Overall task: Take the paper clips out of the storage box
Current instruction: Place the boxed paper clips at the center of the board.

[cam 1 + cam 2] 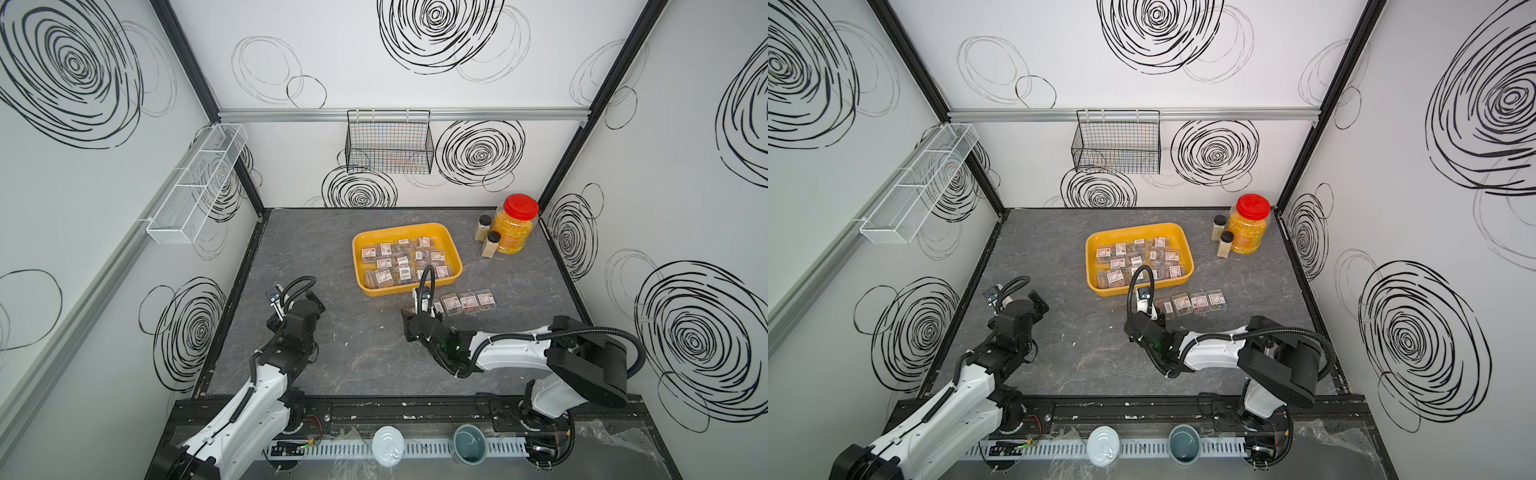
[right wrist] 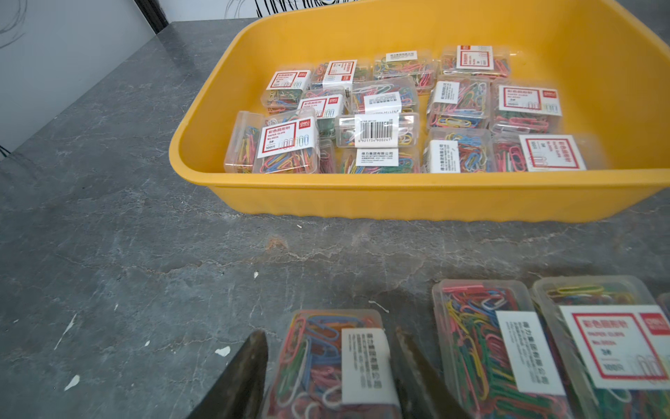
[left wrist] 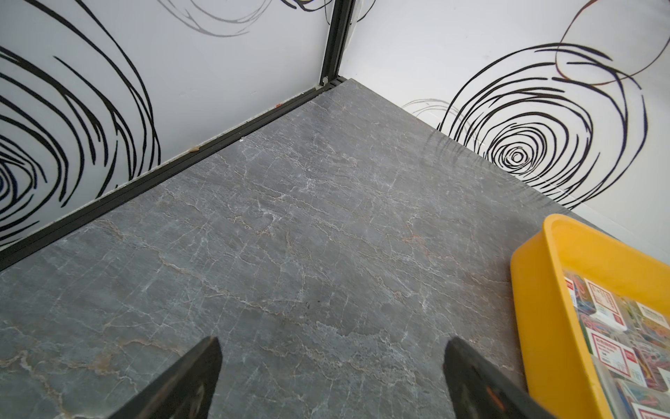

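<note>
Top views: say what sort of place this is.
Probably a robot test cell: left arm and right arm on a front rail, swirl-printed walls, and a yellow storage box of paper clip cases.

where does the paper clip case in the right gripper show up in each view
Top view: paper clip case, leftmost of the cases outside the storage box, half hidden.
Top view: same spot.
Left wrist: not in it.
Right wrist: bottom centre, clamped in the right gripper.
Shared landmark: the yellow storage box, in all four.
</note>
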Controlling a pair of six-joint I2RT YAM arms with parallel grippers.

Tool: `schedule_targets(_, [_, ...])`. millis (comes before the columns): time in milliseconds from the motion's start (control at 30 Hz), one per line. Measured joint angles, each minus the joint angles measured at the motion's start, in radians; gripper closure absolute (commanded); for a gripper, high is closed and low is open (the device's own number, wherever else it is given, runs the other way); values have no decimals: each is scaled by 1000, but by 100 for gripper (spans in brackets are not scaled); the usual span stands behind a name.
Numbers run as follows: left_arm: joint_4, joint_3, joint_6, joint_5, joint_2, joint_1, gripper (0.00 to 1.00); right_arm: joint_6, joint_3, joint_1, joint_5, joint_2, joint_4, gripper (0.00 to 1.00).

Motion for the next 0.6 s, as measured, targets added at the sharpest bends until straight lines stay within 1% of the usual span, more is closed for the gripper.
schedule_targets(167, [0,0,-2,-8,0,0,1,27,0,0,36,49,5,46])
schedule_targets(333, [0,0,-2,-10,0,0,1,53,1,0,51,98,24,44])
schedule_targets(467, [0,0,-2,-13,0,0,1,74,2,0,49,124,24,38])
schedule_targets(533, [0,0,-3,-16,0,0,1,81,2,0,49,132,23,33])
schedule_targets(600, [0,0,-3,-18,-2,0,1,89,2,0,48,132,18,32])
